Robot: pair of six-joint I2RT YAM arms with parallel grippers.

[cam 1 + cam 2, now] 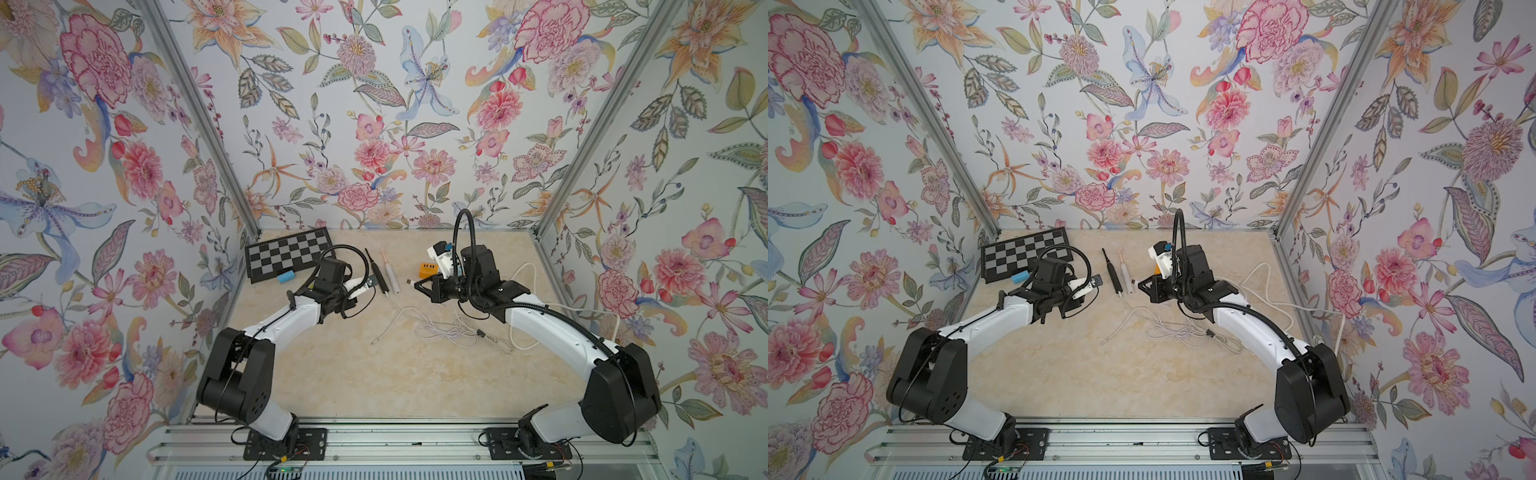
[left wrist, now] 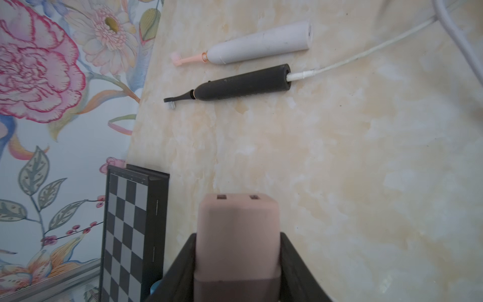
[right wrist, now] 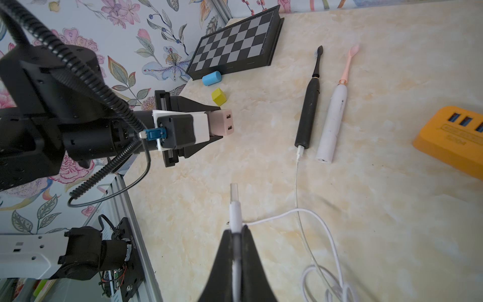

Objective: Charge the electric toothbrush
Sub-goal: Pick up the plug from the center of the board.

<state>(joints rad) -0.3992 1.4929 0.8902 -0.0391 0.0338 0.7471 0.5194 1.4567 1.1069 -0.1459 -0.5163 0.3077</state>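
A black electric toothbrush (image 3: 309, 112) lies on the marble tabletop with a thin white cable (image 2: 366, 52) plugged into its base. A white one with a pink head (image 3: 333, 115) lies beside it. My left gripper (image 2: 237, 235) is shut on a pink two-port USB charger (image 3: 222, 122), held off the table left of the brushes. My right gripper (image 3: 236, 228) is shut on a white USB plug (image 3: 234, 206), whose metal tip points toward the charger across a gap. In both top views the two grippers (image 1: 368, 286) (image 1: 417, 286) face each other across the brushes' bases.
An orange USB hub (image 3: 452, 136) sits behind the right gripper. A folded chessboard (image 1: 286, 253), a blue cylinder (image 3: 211, 78) and a yellow block (image 3: 219, 96) sit at the back left. Loose white cable coils (image 1: 453, 332) lie mid-table, under the right arm.
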